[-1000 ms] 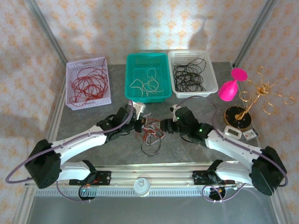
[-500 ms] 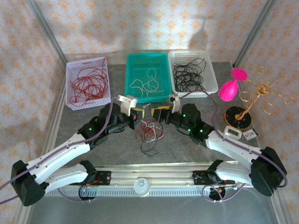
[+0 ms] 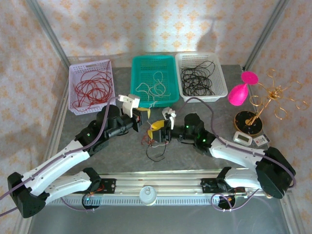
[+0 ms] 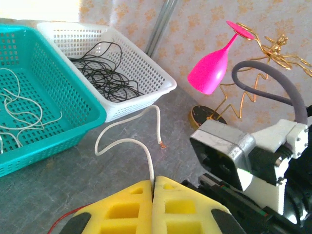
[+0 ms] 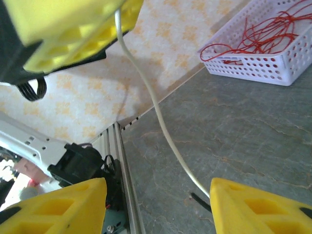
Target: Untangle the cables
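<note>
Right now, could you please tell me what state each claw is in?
Left claw: closed, holding the white cable.
Right claw: open, holding nothing.

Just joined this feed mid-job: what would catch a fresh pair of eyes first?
The left gripper, yellow-padded jaws shut on a thin white cable above the grey table. Facing it, the right gripper stands with jaws open beside the small tangle of red, black and white cables mid-table. Behind are a lavender basket, teal basket and white basket of sorted cables, and a tilted pink wine glass at right.
</note>
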Robot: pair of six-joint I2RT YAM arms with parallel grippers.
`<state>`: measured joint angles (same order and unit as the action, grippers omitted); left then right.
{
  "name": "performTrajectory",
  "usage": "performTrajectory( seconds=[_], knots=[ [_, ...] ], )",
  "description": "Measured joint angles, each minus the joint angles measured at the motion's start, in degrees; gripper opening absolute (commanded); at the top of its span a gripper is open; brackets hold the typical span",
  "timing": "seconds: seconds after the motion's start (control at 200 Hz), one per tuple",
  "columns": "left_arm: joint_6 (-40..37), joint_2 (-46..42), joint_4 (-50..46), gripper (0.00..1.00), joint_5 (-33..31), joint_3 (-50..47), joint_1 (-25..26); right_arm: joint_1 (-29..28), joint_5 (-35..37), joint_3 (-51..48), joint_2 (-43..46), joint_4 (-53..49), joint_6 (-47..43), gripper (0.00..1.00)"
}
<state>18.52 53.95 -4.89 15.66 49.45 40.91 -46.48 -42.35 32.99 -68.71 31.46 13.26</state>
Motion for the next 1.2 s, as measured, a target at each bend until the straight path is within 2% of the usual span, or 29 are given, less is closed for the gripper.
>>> performTrajectory(
  seconds=[0.095, 0.25, 0.516, 0.821, 1.061, 1.201],
  knots=[
    [0.7, -0.1, 0.0, 0.00, 0.8, 0.8, 0.0, 0.0, 0.0, 0.2, -1.4, 0.9, -2.9, 0.58],
    [1.5, -1.1, 0.4, 0.00, 1.8, 2.1, 0.0, 0.0, 3.7, 4.0, -6.2, 0.9, -6.2, 0.50],
    [2.3, -1.9, 0.9, 0.00, 1.9, 6.3, 0.0, -0.2, 10.9, 5.0, -15.7, 1.8, -5.4, 0.40],
    [-1.0, -0.6, 0.3, 0.00, -5.2, 19.1, 0.4, -0.3, 18.2, -2.8, -19.8, 5.7, 0.1, 0.30],
    [-6.1, 3.8, 0.1, 0.00, -10.4, 30.7, 0.4, -0.3, 22.5, -4.7, -22.8, 6.9, 2.5, 0.30],
    [-9.2, 8.1, -0.7, 0.00, -13.6, 36.1, 0.4, -0.3, 23.4, -5.3, -22.2, 6.9, 3.3, 0.36]
  ],
)
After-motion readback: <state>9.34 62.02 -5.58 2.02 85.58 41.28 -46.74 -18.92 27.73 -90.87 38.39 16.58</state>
